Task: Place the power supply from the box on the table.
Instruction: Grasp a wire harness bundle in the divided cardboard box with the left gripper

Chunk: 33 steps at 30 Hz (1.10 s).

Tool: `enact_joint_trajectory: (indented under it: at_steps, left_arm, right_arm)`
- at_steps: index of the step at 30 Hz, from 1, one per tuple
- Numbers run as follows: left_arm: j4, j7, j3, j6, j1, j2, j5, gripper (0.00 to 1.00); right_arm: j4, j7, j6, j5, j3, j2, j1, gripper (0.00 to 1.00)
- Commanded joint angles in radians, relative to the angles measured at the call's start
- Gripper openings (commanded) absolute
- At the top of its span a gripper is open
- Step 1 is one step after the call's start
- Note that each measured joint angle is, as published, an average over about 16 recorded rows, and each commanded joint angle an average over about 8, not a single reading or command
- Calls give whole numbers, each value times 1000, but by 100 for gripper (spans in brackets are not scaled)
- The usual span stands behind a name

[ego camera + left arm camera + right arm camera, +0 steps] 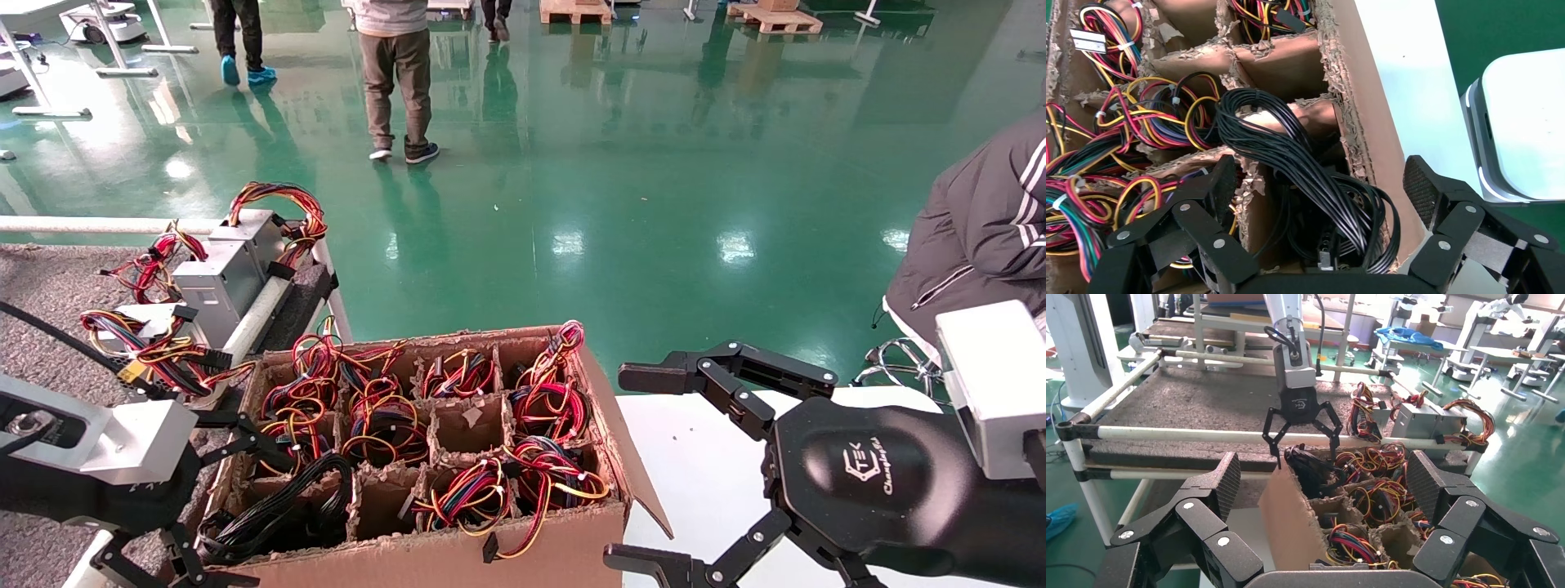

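The table (49, 286), grey and rough with its white tube rail, lies out beyond the left gripper (1321, 184), on the far side of the box from the right arm; grey units with coloured wires (221, 269) already sit on it. The box (458, 555) stands right under that gripper, its ragged dividers cutting it into cells, most stuffed with red and yellow wiring.

The power supply (1315, 190) sits in the corner cell directly beneath the left gripper, between its spread fingers. Only the black cable bundle shows; the metal body is buried, so I cannot tell its long axis. The cables loop up and drape over the cell toward the box's middle.

The left gripper hangs wide open, pointing down, one finger over the divider, the other just past the outer wall. It is plainly the nearer one: I'd say it needs to drop straight in.

The right gripper (654, 469) hovers open beside the box's splayed flap, well apart from that cell.
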Motion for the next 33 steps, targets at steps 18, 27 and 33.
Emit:
enact_joint_trajectory:
  at_steps: [18, 27, 33]
  left_arm:
    - [31, 21, 22, 5, 5, 14, -33, 0]
    - [36, 23, 33, 7, 6, 14, -49, 0]
    - [38, 23, 42, 8, 6, 12, -60, 0]
  right_arm:
    - [0, 0, 0, 0, 0, 0, 0, 100]
    - [0, 0, 0, 0, 0, 0, 0, 100]
    - [0, 0, 0, 0, 0, 0, 0, 100]
